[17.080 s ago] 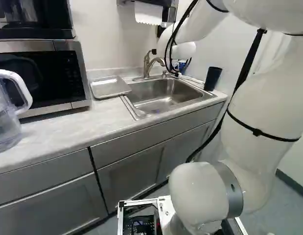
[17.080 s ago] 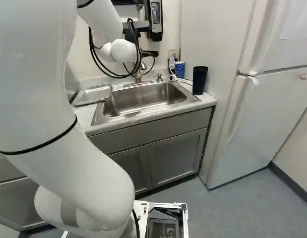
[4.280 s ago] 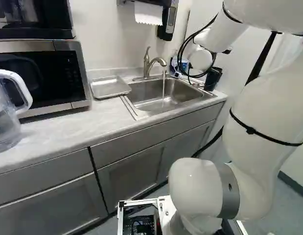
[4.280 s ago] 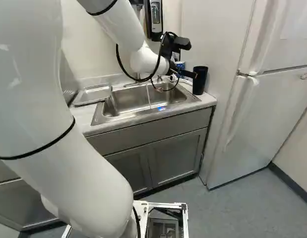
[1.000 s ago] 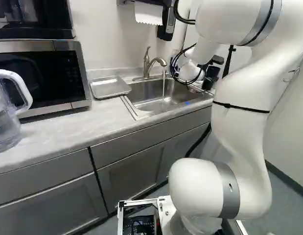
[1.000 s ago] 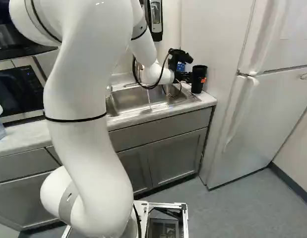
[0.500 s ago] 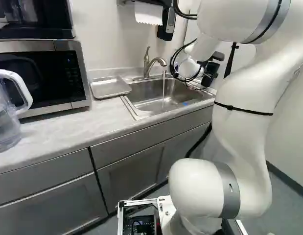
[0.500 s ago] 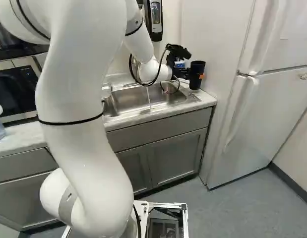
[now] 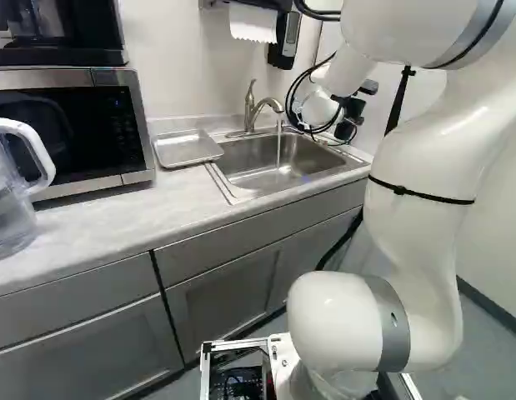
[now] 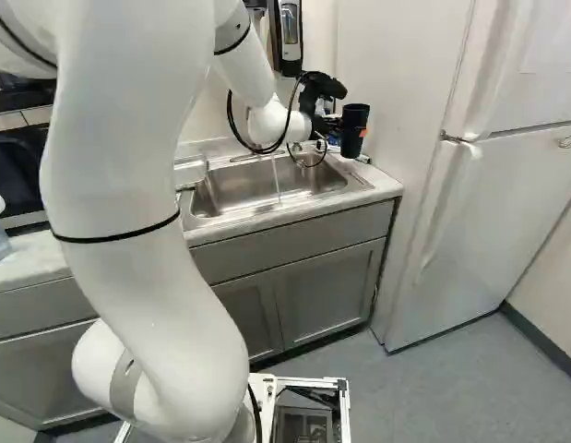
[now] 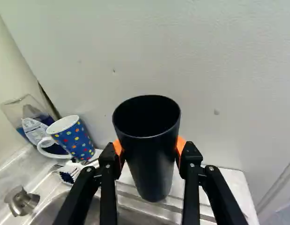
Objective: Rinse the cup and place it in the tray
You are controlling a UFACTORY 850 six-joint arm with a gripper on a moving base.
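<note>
Black all over, the tall cup (image 11: 152, 164) was gripped between the two fingers (image 11: 189, 161) of the gripper (image 10: 348, 131), whose orange pads (image 11: 181, 146) pressed its sides. It was held roughly upright, mouth up, above the table (image 9: 99, 221) near the end of the sink (image 9: 270, 167), at the right of the left base view. Water (image 9: 279, 146) ran in a thin stream from the metal faucet (image 9: 262, 106) down into the sink, and the cup was well apart from it, out to the side. On the far side of the sink from the cup, the metal tray (image 9: 187, 148) lay flat on the table, between the sink and the microwave (image 9: 66, 125). Close to the front of the microwave stood a clear jug (image 9: 12, 196) with a white handle. Ahead of the gripper and to one side of the cup in the wrist view were a blue mug (image 11: 77, 140) with coloured dots, a clear bottle (image 11: 25, 115) with something blue inside, and a brush (image 11: 70, 172) with a white body. Paper towel (image 9: 253, 23) hung from a holder on the wall above the sink, and a white fridge (image 10: 516, 203) filled the right of the right base view.
</note>
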